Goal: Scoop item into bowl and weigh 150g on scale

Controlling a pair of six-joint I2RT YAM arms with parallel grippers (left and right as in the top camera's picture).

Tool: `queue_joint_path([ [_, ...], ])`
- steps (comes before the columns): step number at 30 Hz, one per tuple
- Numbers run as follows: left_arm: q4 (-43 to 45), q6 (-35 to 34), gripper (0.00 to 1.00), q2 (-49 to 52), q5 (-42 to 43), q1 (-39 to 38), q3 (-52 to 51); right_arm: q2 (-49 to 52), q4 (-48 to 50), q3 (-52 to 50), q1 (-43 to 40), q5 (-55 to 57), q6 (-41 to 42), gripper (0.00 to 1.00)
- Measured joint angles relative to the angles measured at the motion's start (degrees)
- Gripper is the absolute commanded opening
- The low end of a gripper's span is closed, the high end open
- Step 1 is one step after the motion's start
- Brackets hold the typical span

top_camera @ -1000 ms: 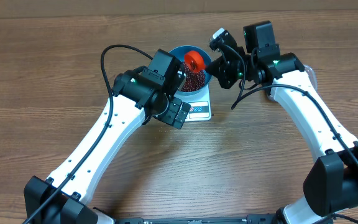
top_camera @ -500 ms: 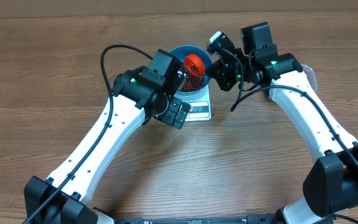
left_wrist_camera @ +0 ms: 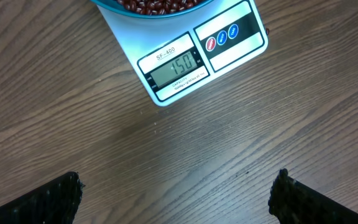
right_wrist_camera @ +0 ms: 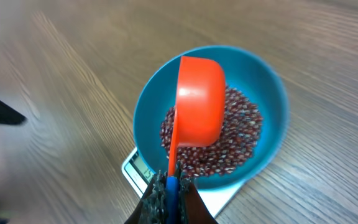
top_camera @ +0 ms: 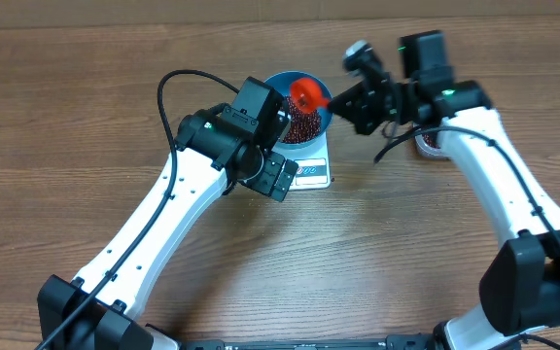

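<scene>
Scale (left_wrist_camera: 229, 59) label reads "SF-400" and the display shows "150". A smaller line under the digits is too tiny to read. There are three round buttons beside the display, one red and two blue, with marks I can't read.

The blue bowl (right_wrist_camera: 272, 102) sits on the back part of the scale, with its rim overhanging the platform. The beans (right_wrist_camera: 232, 149) lie heaped inside the bowl.

The left arm comes up from the near table edge, wrist bent down over the scale's front edge. The left gripper (left_wrist_camera: 176, 202) has its jaws spread wide with nothing between them, fingers hovering over wood on the near side of the scale.

The right arm reaches in from the scale's right. The right gripper (right_wrist_camera: 171, 186) is clenched on the handle of an orange scoop (right_wrist_camera: 199, 102). The scoop is tipped on its side above the beans, inside the bowl rim.

Bare wood table (left_wrist_camera: 73, 124) shows in front of and to the left of the scale. The scale's front corners are uncovered.
</scene>
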Motion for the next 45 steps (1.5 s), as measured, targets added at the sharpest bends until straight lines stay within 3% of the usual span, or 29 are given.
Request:
queue_joint_path([
  [9,0.0,0.0,1.00,0.0,0.0,0.0,0.0,0.0,0.0,0.0,-18.1,-23.5,4.0,0.04],
  [15,0.0,0.0,1.00,0.0,0.0,0.0,0.0,0.0,-5.2,0.1,-29.9,-25.1,6.7,0.04],
  [20,0.0,0.0,1.00,0.0,0.0,0.0,0.0,0.0,-12.0,0.2,-35.8,-17.0,7.6,0.03],
  [28,0.0,0.0,1.00,0.0,0.0,0.0,0.0,-0.1,-15.5,0.2,-37.1,-0.3,8.0,0.03],
  [45,0.0,0.0,1.00,0.0,0.0,0.0,0.0,-4.4,-15.7,0.2,-21.0,39.2,8.6,0.04],
])
